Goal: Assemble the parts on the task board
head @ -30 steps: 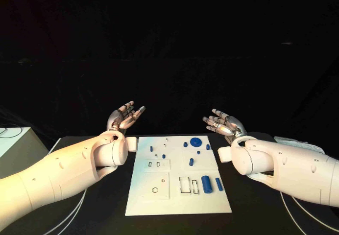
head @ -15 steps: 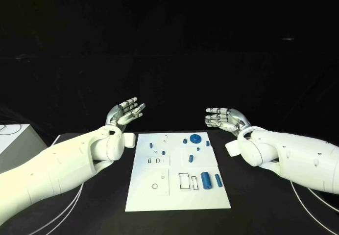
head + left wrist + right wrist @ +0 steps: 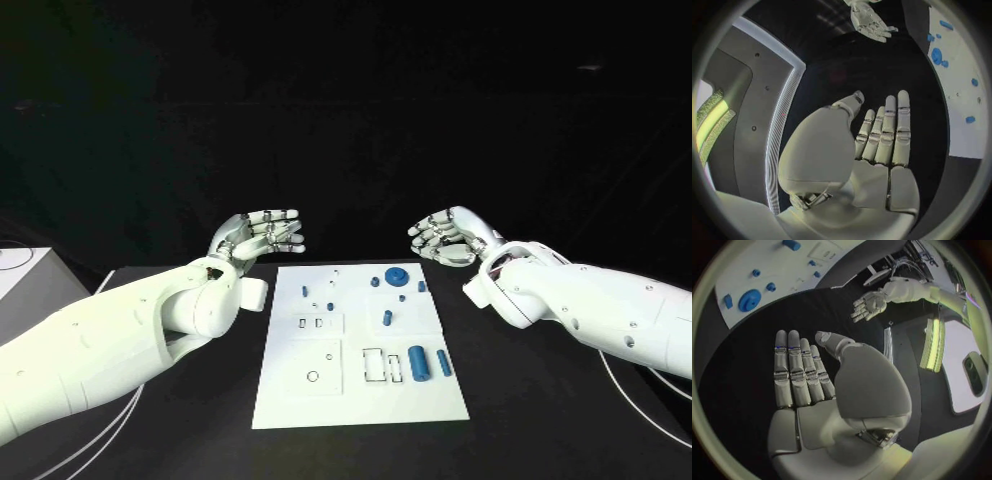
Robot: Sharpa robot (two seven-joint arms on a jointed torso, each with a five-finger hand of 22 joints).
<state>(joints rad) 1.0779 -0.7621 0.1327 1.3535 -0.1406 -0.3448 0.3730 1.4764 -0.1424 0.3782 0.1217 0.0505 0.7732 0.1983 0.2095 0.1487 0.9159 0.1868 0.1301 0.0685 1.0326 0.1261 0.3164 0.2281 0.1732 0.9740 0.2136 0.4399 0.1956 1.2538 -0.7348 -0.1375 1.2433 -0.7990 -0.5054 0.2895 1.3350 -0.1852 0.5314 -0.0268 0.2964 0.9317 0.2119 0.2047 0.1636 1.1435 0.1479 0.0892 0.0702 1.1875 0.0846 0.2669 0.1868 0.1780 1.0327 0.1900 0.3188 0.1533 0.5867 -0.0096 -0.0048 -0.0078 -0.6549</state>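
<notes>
**Both hands raised and empty, board untouched**

While nothing is held, both hands hang above the far corners of the task board [image 3: 361, 345], well clear of it.

Left hand [image 3: 260, 235]: raised over the board's far left corner, palm toward the robot. Fingers straight and lying side by side in its wrist view, thumb apart; head view shows the tips bent slightly inward. Holds nothing.

Task board: white plate lying flat mid-table. Parts loose on it: a round blue disc [image 3: 395, 277] at the far edge, several small blue pieces [image 3: 387, 319] scattered below it, and a large blue cylinder [image 3: 420, 363] beside a slimmer blue peg [image 3: 443, 363] near the right edge. Outlined slots on the left half look unfilled. Judgement: assembly not begun.

Right hand [image 3: 447, 236]: raised over the far right corner, fingers lightly curled in the head view, straight and together in its wrist view. Empty.

Risks, as judged:
- Small pieces sit close together; a broad descent could knock neighbours aside.
- The cylinder may roll if nudged off-centre.
- Board appears unfixed; a sideways push could slide it.
</notes>
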